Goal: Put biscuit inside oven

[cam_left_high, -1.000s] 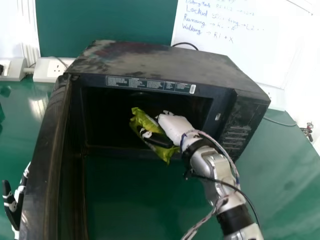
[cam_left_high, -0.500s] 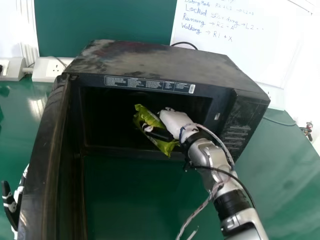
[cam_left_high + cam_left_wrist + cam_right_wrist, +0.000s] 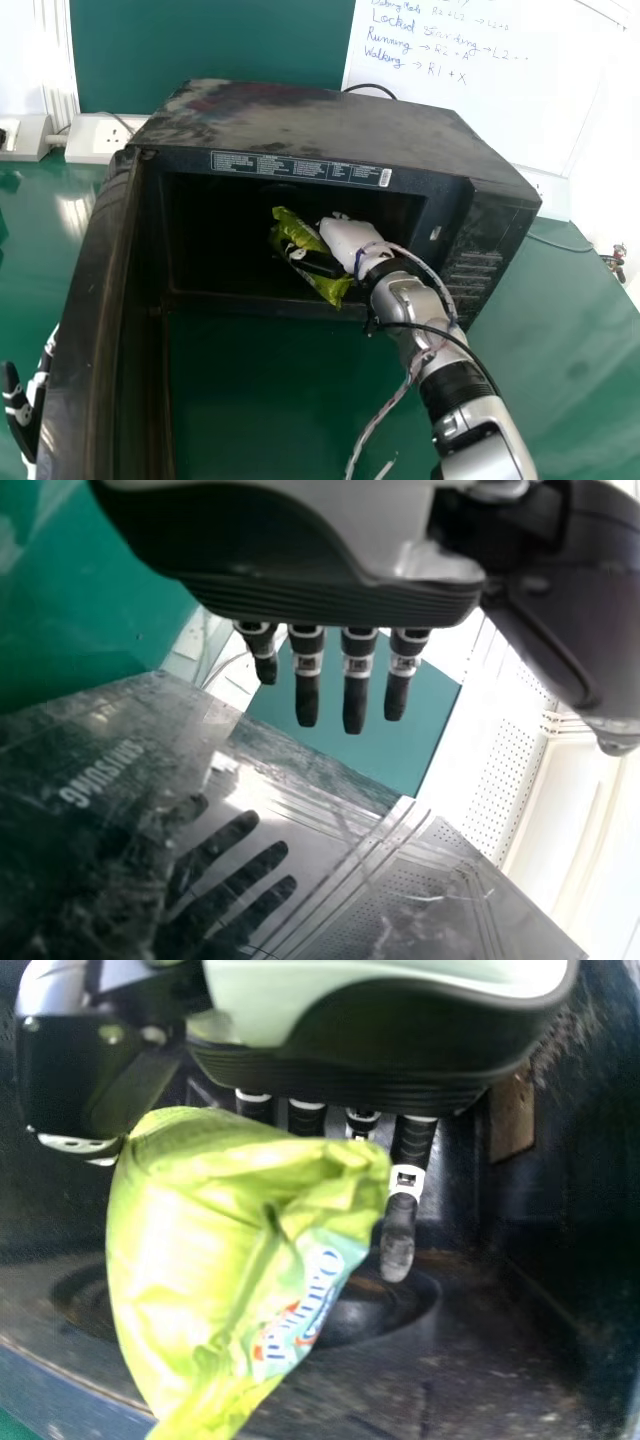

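Now: biscuit packet point(image 3: 298, 233), yellow-green, one, between the thumb and curled fingers point(image 3: 399, 1245) of the right hand point(image 3: 350, 243). Change: hand and packet sit farther into the oven point(image 3: 320, 120) than in the earlier head views; the packet's lower end, formerly hanging over the front edge, is drawn up and in. Meaning: delivery seems nearly done, with lowering and release to come; a loose end could catch on withdrawal. Beneath the fingers, a dark floor with a round plate or hollow point(image 3: 425, 1295); contact with the packet, cannot tell

Left hand point(image 3: 24, 415): beyond the open door point(image 3: 90, 320), fingers straight, holding nothing

Surface: green, glossy, under the oven. Room: past the gripping fingers, behind the oven, a green panel point(image 3: 215, 50), a handwritten whiteboard point(image 3: 440, 70), a dark cable point(image 3: 370, 90); on the panel's left, white sockets point(image 3: 98, 138)
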